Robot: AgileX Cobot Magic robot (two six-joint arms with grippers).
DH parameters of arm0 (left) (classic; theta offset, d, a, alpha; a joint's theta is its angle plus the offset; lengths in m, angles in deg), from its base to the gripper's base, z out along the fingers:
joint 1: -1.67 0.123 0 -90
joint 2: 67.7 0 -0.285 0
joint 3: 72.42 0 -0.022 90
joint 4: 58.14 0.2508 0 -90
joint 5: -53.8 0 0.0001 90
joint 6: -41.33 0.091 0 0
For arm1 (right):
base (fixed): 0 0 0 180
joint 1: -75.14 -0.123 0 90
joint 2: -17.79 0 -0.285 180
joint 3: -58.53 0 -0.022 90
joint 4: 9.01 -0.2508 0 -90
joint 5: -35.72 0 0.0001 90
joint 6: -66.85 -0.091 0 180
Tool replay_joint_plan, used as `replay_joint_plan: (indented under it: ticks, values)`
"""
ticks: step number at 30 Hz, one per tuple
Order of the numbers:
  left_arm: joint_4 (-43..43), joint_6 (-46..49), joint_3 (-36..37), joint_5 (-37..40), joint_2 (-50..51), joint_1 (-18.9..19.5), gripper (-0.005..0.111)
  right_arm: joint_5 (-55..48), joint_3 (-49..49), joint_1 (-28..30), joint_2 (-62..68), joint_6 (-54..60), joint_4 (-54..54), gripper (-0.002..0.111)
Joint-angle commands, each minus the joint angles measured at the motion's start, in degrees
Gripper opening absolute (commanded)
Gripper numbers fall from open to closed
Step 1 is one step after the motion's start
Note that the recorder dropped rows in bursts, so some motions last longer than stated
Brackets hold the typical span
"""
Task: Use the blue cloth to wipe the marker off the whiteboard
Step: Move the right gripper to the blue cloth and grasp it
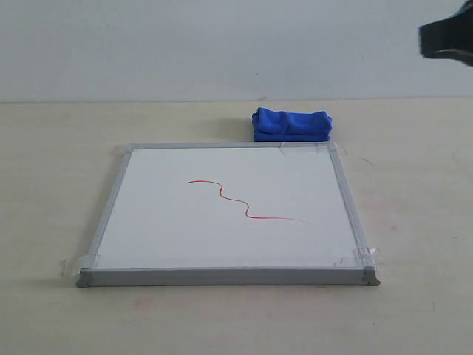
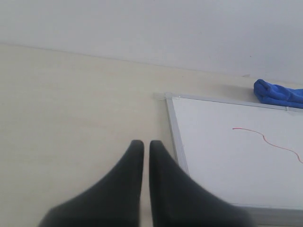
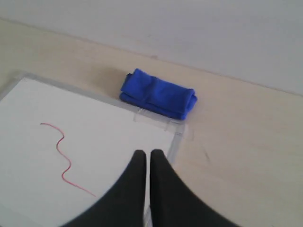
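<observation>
The whiteboard [image 1: 295, 244] lies flat on the table, grey-framed and taped at its corners. A thin red wavy marker line [image 1: 244, 201] crosses its middle. The blue cloth [image 1: 291, 124] sits bunched on the table just behind the board's far right corner, also seen as the blue cloth [image 3: 157, 93] and the blue cloth [image 2: 279, 93]. My right gripper [image 3: 146, 155] hangs shut and empty above the board's right edge, well short of the cloth; a dark part of it [image 1: 447, 37] shows at the exterior view's top right. My left gripper [image 2: 144, 144] is shut and empty over bare table beside the board's left edge.
The beige table [image 1: 52, 148] extends around the board on all sides. A plain pale wall [image 1: 185, 44] stands behind the table.
</observation>
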Motion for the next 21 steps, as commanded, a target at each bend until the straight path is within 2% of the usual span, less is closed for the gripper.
replay_joint_plan:
  ticks: [1, 8, 12, 17, 21]
  values:
    - [0.04, 0.36, -0.19, -0.85, -0.15, 0.17, 0.004, -1.79, 8.39, -5.23, 12.33, 4.89, -1.08, 0.000]
    - [0.04, 0.36, -0.19, -0.85, -0.15, 0.17, 0.004, -0.67, 22.81, -12.79, 28.66, 4.69, -0.96, 0.000]
    - [0.04, 0.36, -0.19, -0.85, -0.15, 0.17, 0.004, 2.70, 28.99, -13.07, 35.83, -5.35, 0.63, 0.000]
    - [0.04, 0.36, -0.19, -0.85, -0.15, 0.17, 0.004, -1.51, 38.48, -12.96, 45.03, -19.89, 16.33, 0.000]
    - [0.04, 0.36, -0.19, -0.85, -0.15, 0.17, 0.004, -10.74, 47.18, -12.96, 51.69, -21.23, 25.76, 0.000]
